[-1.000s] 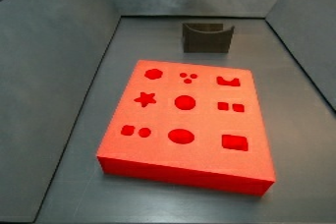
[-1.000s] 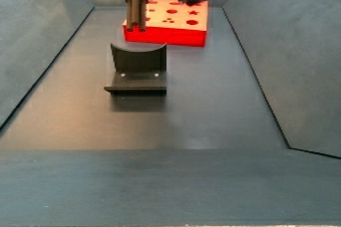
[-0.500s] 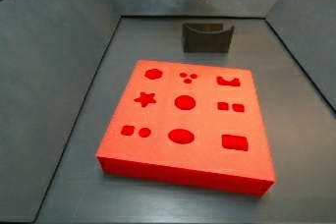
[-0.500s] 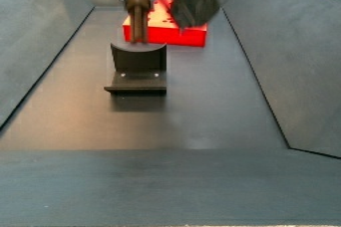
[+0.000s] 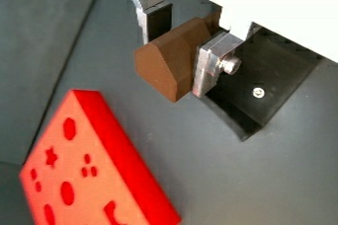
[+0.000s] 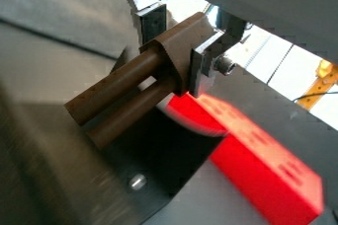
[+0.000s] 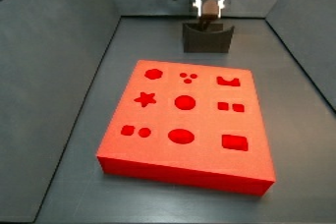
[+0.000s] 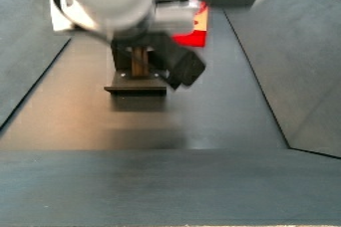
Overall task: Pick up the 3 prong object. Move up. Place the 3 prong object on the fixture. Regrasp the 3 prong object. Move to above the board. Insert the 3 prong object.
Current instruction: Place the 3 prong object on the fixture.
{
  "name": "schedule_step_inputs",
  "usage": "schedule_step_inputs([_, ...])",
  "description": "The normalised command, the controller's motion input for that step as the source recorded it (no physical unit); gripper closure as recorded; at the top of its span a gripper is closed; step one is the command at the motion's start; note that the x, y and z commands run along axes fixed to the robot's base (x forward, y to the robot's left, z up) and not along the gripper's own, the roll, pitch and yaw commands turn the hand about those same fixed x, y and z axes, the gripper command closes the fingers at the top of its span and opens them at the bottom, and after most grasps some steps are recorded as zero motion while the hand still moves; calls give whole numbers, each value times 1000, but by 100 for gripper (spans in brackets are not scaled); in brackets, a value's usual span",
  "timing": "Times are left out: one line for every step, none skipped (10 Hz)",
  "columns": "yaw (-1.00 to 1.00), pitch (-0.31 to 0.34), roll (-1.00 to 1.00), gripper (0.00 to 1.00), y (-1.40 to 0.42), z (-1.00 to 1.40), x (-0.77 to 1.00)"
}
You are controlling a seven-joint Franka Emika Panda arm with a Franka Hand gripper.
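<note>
- Gripper (image 5: 179, 46) is clamped on the 3 prong object (image 5: 172, 59): in both wrist views I see the silver plates pressed flat on its two sides, no gap.
- In a side view the gripper (image 7: 209, 4) hangs right over the fixture (image 7: 207, 38), obj between the fingers and just above the notch; can't tell if it's touching yet.
- Obj itself: small brown block, wood-coloured, w/ a peaked end face. Looks rigid and light to me, shouldn't flex or crush. Smooth flat sides, so prob a bit slippery; a grip on the two broad flat faces near mid-length seems best, which is roughly where the fingers sit now.
- Long axis: in a wrist view the 3 prong object (image 6: 132, 91) runs crosswise to the closing direction, sticking well out past the fingers on one side. Two prongs visible in the second wrist view, sticking out from one end past the fingers.
- Fixture base plate shows dark beneath the obj in both wrist views.
- The board (image 7: 188, 118) lies on the floor beyond the fixture, apart from it, cut-outs facing up.
</note>
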Motion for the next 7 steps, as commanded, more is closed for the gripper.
schedule_step_inputs([-190,11,-179,100,117,-823,158])
schedule_step_inputs([-168,-26,-165,100,87,-546,117])
schedule_step_inputs([-144,-48,-142,100,83,-366,99])
schedule_step_inputs([-113,-71,-110,100,111,-297,70])
schedule_step_inputs([-97,-73,-109,100,114,-289,70])
schedule_step_inputs([-76,-74,-109,100,115,-285,72])
schedule_step_inputs([-52,-75,-108,100,115,-283,72])
